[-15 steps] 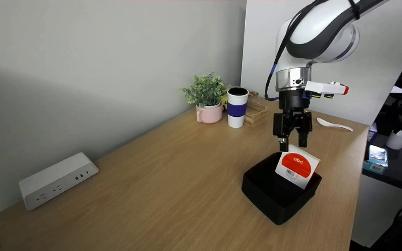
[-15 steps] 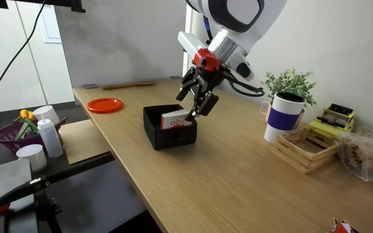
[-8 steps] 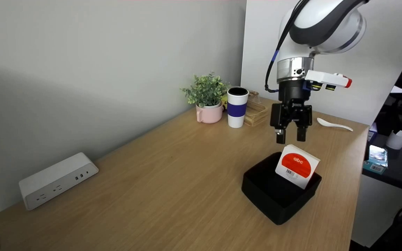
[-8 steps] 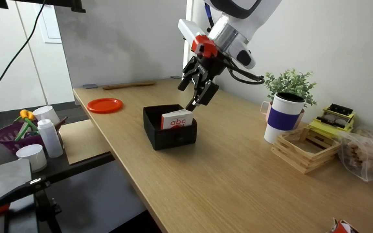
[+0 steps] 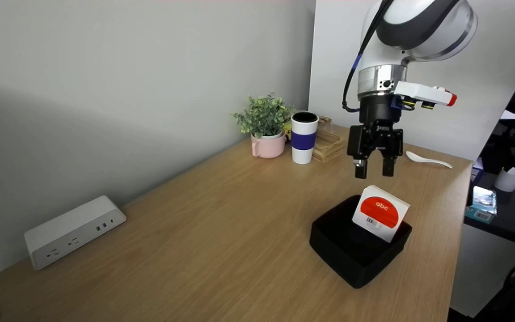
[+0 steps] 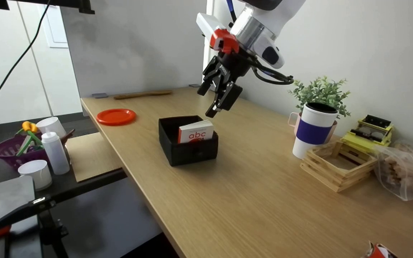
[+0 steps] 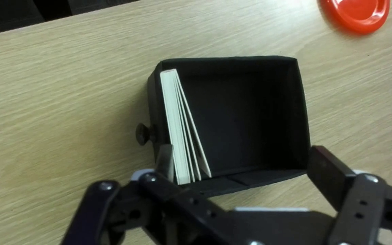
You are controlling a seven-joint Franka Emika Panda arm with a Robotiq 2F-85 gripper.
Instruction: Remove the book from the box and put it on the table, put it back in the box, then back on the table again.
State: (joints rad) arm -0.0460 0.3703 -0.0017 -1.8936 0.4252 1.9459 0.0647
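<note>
Wrist view: we saw claw (image 7: 242,160) parted, holding nothing | book (image 7: 178,126) leaned in box (image 7: 247,115) at its 9 o'clock side, top edge running nearly 12-to-6 | it lay toward claw's 10 o'clock, our likely next shift

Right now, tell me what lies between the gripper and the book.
Nothing but open air: in both exterior views a gap shows between the gripper and the book, which stands tilted in the box.

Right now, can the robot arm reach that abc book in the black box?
Probably yes: the open tool hangs higher than the book, which pokes out of the box, with nothing seen between tool and book. The nearby box wall might make gripping snug.
</note>
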